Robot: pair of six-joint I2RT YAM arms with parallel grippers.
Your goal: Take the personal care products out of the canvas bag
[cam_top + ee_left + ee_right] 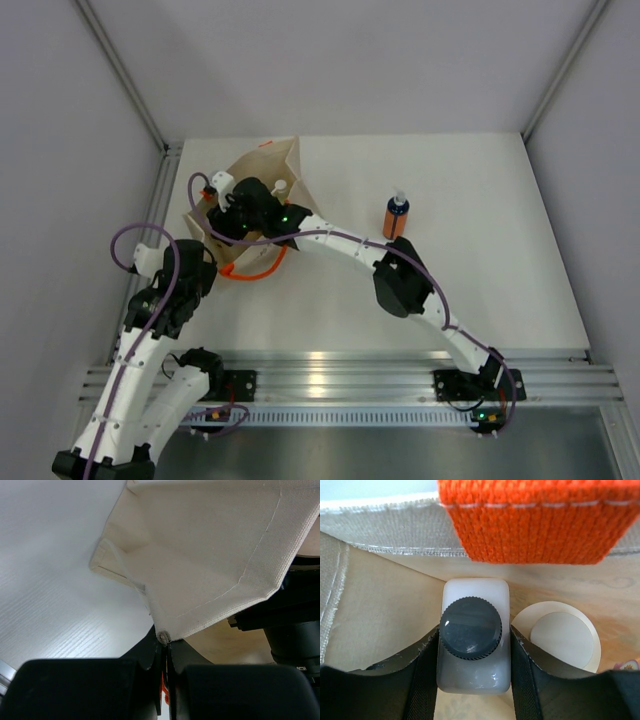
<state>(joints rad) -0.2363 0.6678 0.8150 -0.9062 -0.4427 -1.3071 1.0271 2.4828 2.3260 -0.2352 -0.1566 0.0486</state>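
Nearest the bases, the left gripper (165, 645) has its jaws pressed together on the hem of the canvas bag (210, 555). Its wrist camera shows the pinch point and the beige cloth spreading up and away over the white counter (45, 580). It shows nothing of the bag's inside.

The right gripper (475, 642) reaches into the bag's mouth. Its own camera shows what lies there. The clear bottle with dark cap (471, 630) stands upright between the jaws, which sit against both of its sides. Just beside it, to the right in that view, is a round cream-white top (563, 639). I cannot tell whether the two touch. Above them an orange handle (530, 525) crosses the bag's rim.

From overhead the clear bottle is hidden by the right arm's black wrist, which covers part of the opening. That view alone shows the layout. The bag sits at the counter's left, with an orange loop on its near side. The orange bottle with dark-blue top (396, 218) stands upright out on the counter, well apart to the bag's right.
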